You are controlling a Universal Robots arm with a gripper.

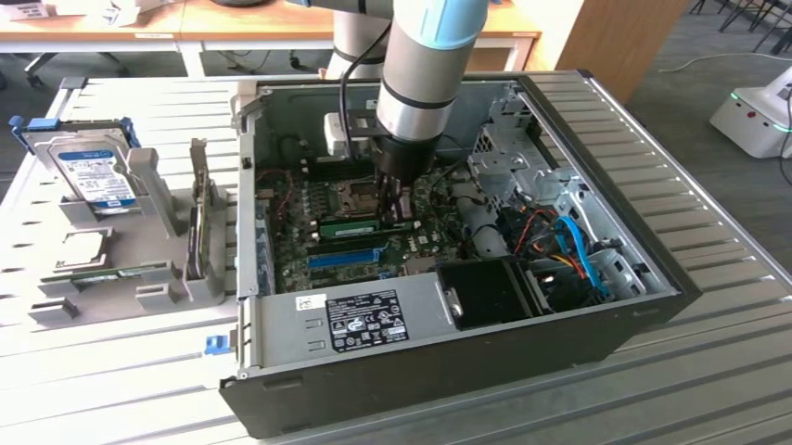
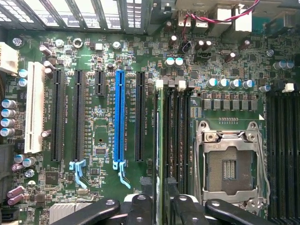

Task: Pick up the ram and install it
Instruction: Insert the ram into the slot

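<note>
The thin green circuit-board ram stick [image 2: 161,140] stands edge-on among black plastic memory slots [image 2: 180,131]; the glossy black gripper [image 2: 161,208] straddles it, jaws parted.

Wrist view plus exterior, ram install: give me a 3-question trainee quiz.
1. True or false: the ram stands on edge in a memory slot on the board.
2. The hand straddles: A the ram, B the blue slot, C the CPU socket.
3. Fill in: the hard drive sits outside the case, toward the exterior view's ____.
Key: 1 true; 2 A; 3 left.
</note>
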